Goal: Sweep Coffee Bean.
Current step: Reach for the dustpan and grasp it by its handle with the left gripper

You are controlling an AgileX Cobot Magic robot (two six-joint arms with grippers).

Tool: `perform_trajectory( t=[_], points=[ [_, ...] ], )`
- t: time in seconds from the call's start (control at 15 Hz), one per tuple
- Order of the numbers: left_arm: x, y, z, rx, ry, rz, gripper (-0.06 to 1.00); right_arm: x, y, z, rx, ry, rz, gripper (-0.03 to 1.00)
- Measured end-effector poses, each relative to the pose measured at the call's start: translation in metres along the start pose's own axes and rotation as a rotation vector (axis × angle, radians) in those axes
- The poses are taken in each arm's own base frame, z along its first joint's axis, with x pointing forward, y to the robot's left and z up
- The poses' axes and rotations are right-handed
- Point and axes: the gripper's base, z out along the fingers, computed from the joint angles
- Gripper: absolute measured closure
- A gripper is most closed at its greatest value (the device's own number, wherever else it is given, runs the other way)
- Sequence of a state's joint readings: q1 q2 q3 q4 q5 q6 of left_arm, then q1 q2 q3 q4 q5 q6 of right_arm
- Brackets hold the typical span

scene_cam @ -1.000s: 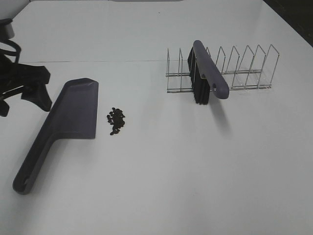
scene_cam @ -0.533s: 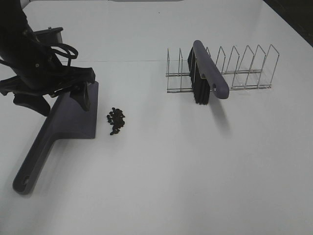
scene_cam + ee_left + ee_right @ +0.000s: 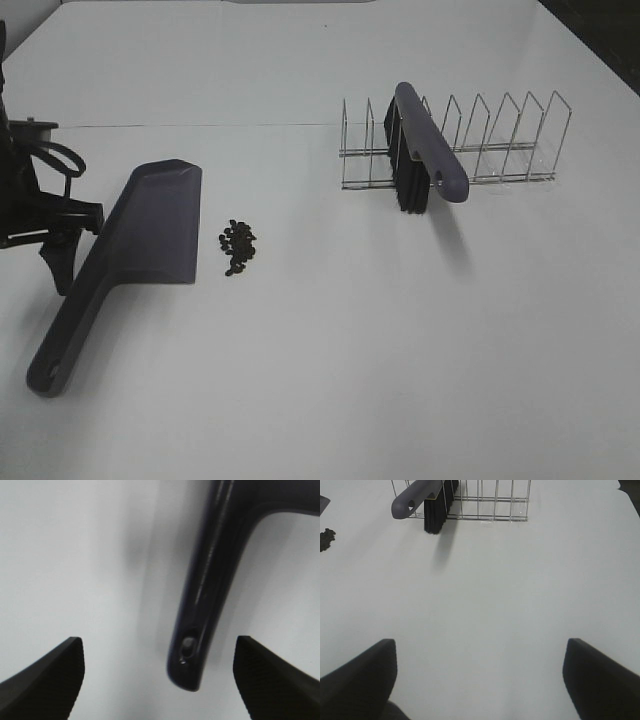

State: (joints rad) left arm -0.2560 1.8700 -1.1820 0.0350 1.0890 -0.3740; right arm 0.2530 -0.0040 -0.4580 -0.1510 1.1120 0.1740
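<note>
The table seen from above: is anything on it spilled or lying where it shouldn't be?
Yes: a small heap of coffee beans lies loose on the white table, just beside the dustpan and not in it. The brush sits tilted in the wire rack, its handle sticking out. Nothing looks broken.

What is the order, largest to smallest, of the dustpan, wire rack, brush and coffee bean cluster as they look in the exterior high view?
1. dustpan and wire rack: too alike to rank; the dustpan runs longer, the rack spans wider and sits farther away.
2. brush
3. coffee bean cluster
</note>
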Motion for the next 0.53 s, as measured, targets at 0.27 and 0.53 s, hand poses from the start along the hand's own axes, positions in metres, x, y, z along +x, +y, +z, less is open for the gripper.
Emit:
perform_trajectory(
  t=[0.27,0.53],
  points=[
    [0.008,-0.014,0.032,0.101,-0.107,0.011,0.2,0.0,0.0,0.0,0.001,0.0,0.0,0.2],
    [-0.003,-0.017,0.041,0.089,-0.12,0.03,0.2,0.0,0.0,0.0,0.001,0.0,0.0,0.2]
  ],
)
